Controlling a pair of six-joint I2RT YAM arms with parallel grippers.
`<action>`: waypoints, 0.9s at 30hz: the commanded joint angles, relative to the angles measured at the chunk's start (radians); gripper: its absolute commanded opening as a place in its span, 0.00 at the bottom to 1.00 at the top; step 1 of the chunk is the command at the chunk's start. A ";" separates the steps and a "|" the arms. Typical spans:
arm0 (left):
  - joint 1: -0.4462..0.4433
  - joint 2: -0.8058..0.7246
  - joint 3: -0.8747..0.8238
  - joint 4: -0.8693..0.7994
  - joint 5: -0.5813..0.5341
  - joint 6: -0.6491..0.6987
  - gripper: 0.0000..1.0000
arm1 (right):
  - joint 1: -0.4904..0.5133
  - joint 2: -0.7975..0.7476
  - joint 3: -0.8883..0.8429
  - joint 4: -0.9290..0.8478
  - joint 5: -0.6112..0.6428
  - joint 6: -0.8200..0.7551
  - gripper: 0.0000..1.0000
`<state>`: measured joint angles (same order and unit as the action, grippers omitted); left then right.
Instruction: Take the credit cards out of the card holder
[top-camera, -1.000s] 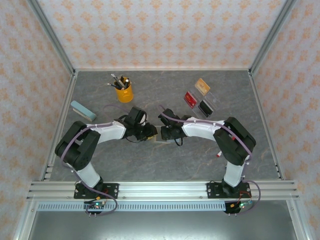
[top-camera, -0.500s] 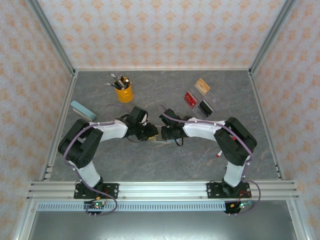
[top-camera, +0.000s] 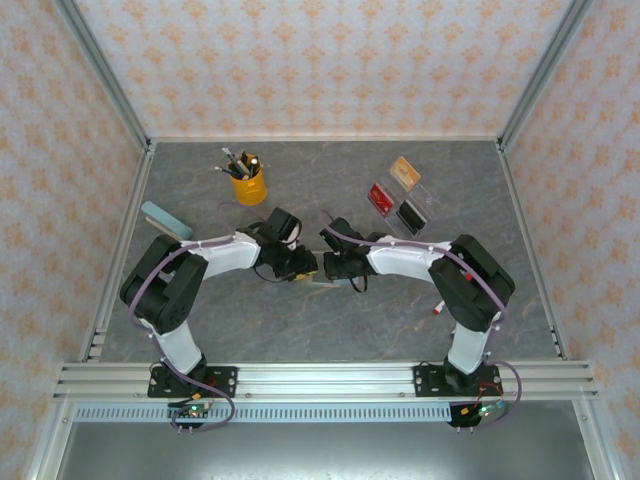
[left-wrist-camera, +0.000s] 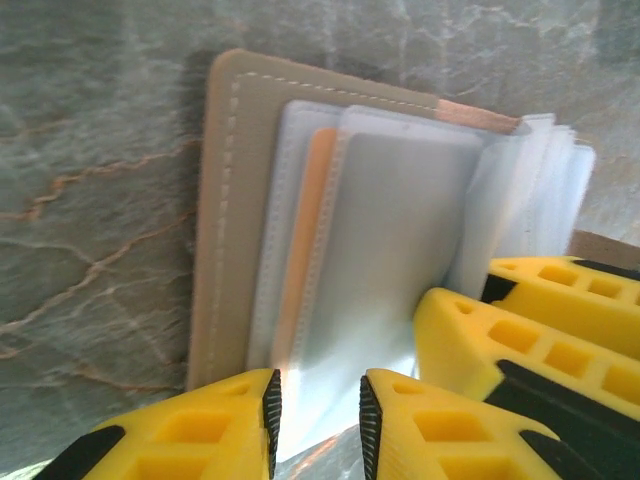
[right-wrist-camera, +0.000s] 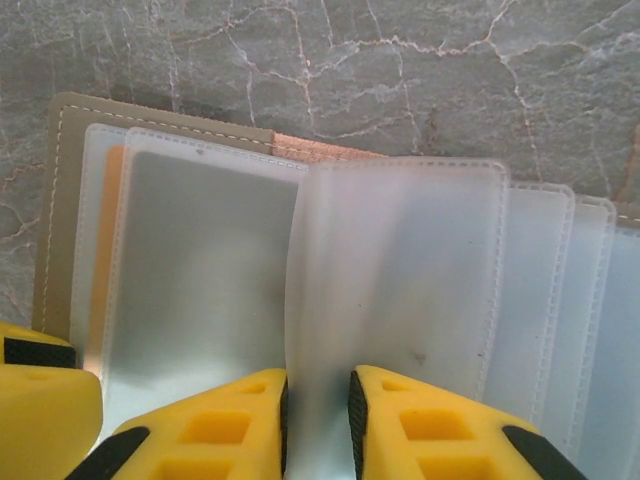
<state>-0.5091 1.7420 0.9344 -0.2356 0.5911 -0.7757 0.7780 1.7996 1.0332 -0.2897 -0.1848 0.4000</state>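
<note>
The tan, stitched card holder (left-wrist-camera: 225, 250) lay open on the marbled desk (top-camera: 400, 325), frosted plastic sleeves fanned. The left pincer (left-wrist-camera: 317, 425) and right pincer (right-wrist-camera: 317, 420) were each part open at the sleeves near a tucked orange credit card (left-wrist-camera: 312, 220).

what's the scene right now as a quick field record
card holder: open on table, clear sleeves fanned
left gripper: part open at a sleeve edge
right gripper: part open over another sleeve
inside: orange card in a sleeve
out: three credit cards in the clear tray
</note>
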 joint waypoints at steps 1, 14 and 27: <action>-0.008 -0.008 0.021 -0.056 -0.042 0.035 0.30 | 0.000 0.083 -0.068 -0.083 -0.021 0.012 0.23; -0.022 0.041 0.025 -0.021 0.020 0.067 0.30 | 0.000 0.085 -0.076 -0.072 -0.030 0.012 0.22; -0.062 0.094 0.072 -0.093 -0.042 0.086 0.26 | 0.000 0.091 -0.088 -0.053 -0.050 0.016 0.21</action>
<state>-0.5373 1.7870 0.9985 -0.3183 0.5564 -0.7055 0.7750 1.7950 1.0172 -0.2642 -0.1947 0.4007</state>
